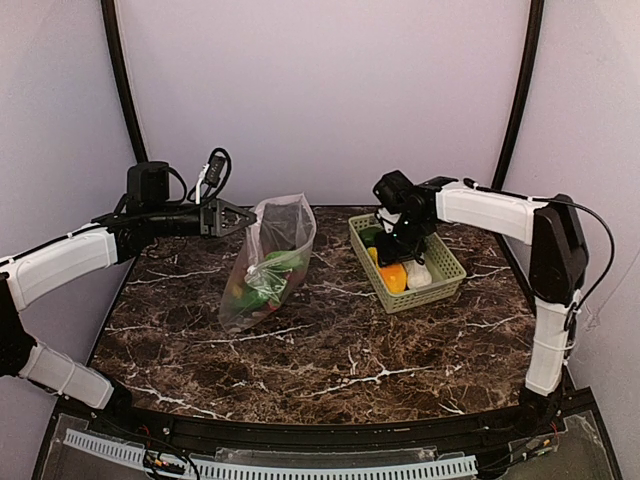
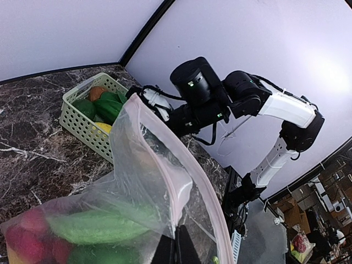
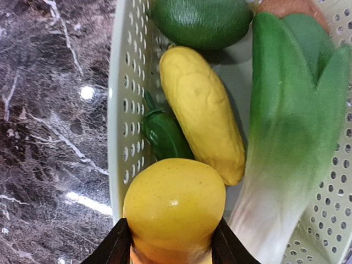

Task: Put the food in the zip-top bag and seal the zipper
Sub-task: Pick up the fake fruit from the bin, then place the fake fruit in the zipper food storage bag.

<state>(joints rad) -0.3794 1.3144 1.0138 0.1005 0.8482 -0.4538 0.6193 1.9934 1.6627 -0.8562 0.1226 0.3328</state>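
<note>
Right fingers (image 3: 113,247) clamp the yellow-orange piece (image 3: 174,206) between them; left fingers (image 2: 184,250) pinch the zip-top bag (image 2: 148,165)'s mouth edge.

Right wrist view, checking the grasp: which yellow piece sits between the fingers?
The rounded yellow-orange piece at the bottom; the long yellow corn lies free.

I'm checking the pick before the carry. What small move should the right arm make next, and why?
Probably lift straight up. The right gripper has its fingers against both sides of the yellow-orange piece, which sits low in the basket beside the corn and bok choy. The left gripper holds the zip-top bag up by its rim, ready for it.
</note>
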